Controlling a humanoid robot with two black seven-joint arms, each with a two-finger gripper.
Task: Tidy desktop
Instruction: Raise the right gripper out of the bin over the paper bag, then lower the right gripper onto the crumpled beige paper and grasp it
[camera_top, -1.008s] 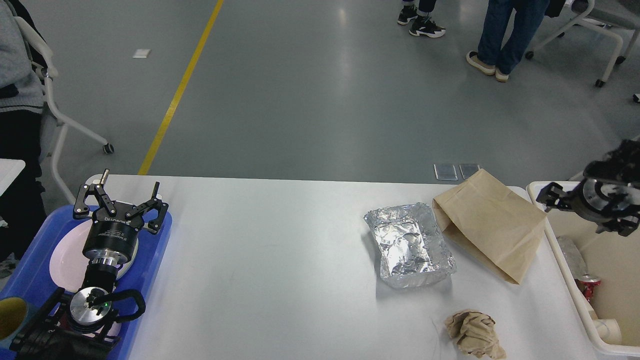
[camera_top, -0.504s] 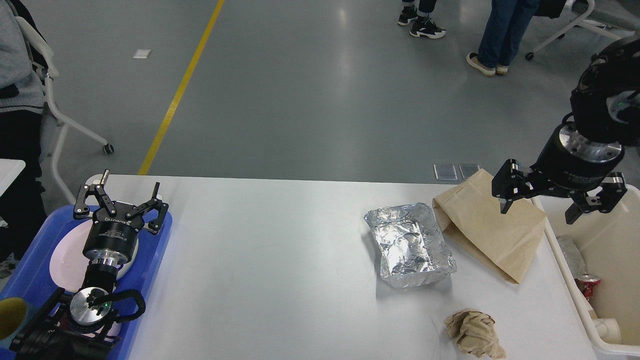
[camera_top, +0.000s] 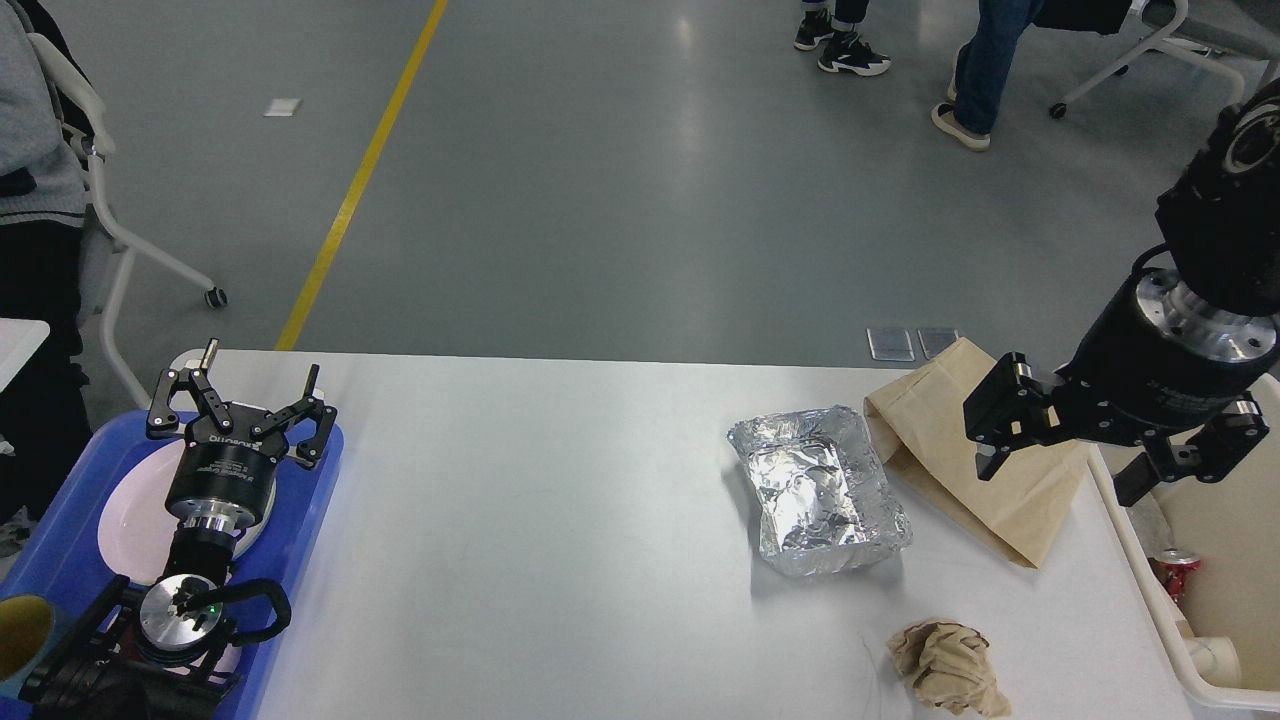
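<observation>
Lengthwise, desktop (camera_top: 560, 520) runs left to right

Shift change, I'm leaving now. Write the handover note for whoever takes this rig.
Left gripper: open, empty, over the blue tray, which holds a white plate.
Right gripper: open, empty, above the brown paper bag at the right end of the desktop.
On the desktop: foil tray, paper bag lying flat beside it, crumpled paper ball near the front edge.
Done: some rubbish, a red can among it, lies in the cream bin.
Left: bag, foil tray and paper ball still to clear.
</observation>
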